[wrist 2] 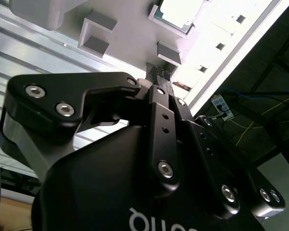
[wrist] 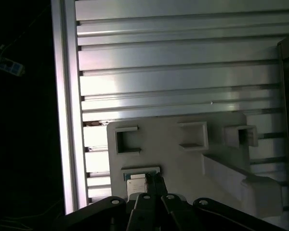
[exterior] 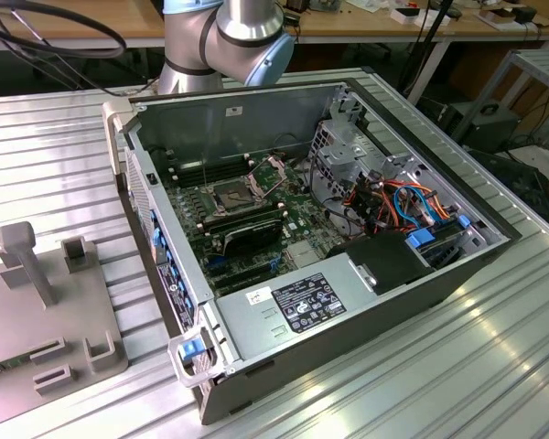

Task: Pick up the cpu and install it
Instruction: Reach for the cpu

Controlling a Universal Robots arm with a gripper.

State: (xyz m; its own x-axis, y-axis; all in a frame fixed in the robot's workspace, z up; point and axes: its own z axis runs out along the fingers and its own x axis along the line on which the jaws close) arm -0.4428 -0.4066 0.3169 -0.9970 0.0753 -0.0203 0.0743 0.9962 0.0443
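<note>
The cpu [wrist 2: 175, 13] is a small silver square lying in a pocket of the grey fixture plate [wrist 2: 130, 36]. In the first wrist view the cpu [wrist: 135, 185] shows just beside my fingertips. My gripper [wrist 2: 160, 73] hangs above the plate and apart from the cpu. Its black fingers are drawn together with nothing between them, as my gripper [wrist: 154, 181] also shows in the first wrist view. The open computer case [exterior: 348, 302] lies on the ribbed metal table. On its motherboard the cpu socket [exterior: 233, 195] sits with its metal frame.
The fixture plate [exterior: 37, 302] lies at the exterior view's left, beside the case, with several raised holders and a tall post [exterior: 27, 256]. Cables, drive bays and a power supply [exterior: 297, 306] fill the case. The table's edge [wrist: 67, 120] runs close past the plate.
</note>
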